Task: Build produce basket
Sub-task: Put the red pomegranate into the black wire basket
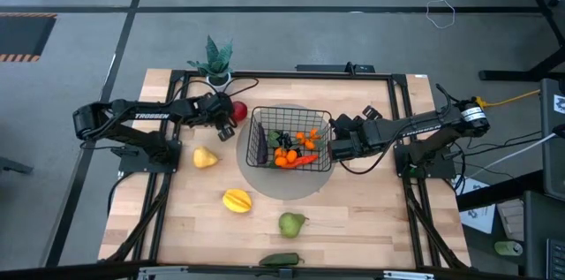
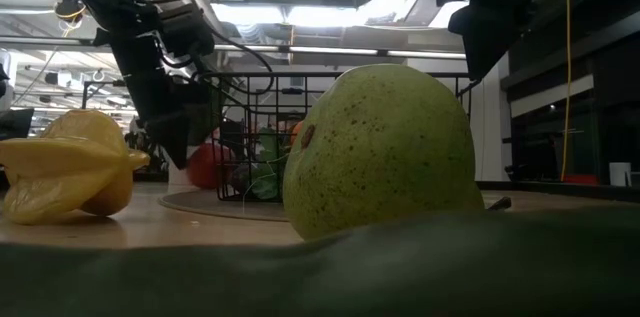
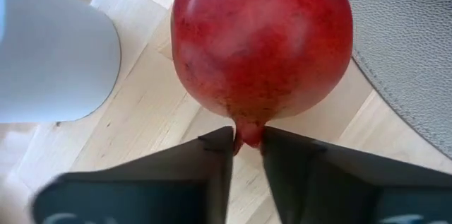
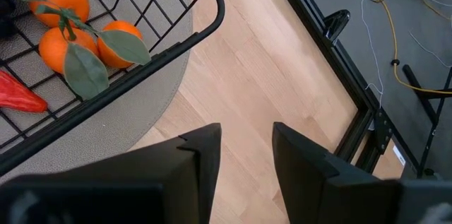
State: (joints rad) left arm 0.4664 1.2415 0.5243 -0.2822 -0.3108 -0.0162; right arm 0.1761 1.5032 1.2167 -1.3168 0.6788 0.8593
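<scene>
Overhead, I see the black wire basket point(image 1: 291, 134) sitting on a grey round mat point(image 1: 287, 183) in the middle of the bench point(image 1: 371, 218). Oranges point(image 1: 311, 139) and a red-orange vegetable point(image 1: 298, 162) lie inside it. My left end effector point(image 3: 247, 143) is at the basket's left side, near the white plant pot point(image 3: 49, 54), its fingers clenched on the stem nub of a red pomegranate-like fruit point(image 3: 261, 40) over the wood. My right end effector point(image 4: 246, 146) hovers just off the basket's right rim, fingers parted, grasping nothing. Loose on the bench lie a yellow fruit point(image 1: 205, 157), a yellow star fruit point(image 1: 237, 200), a green pear point(image 1: 292, 223) and a dark green vegetable point(image 1: 281, 260).
</scene>
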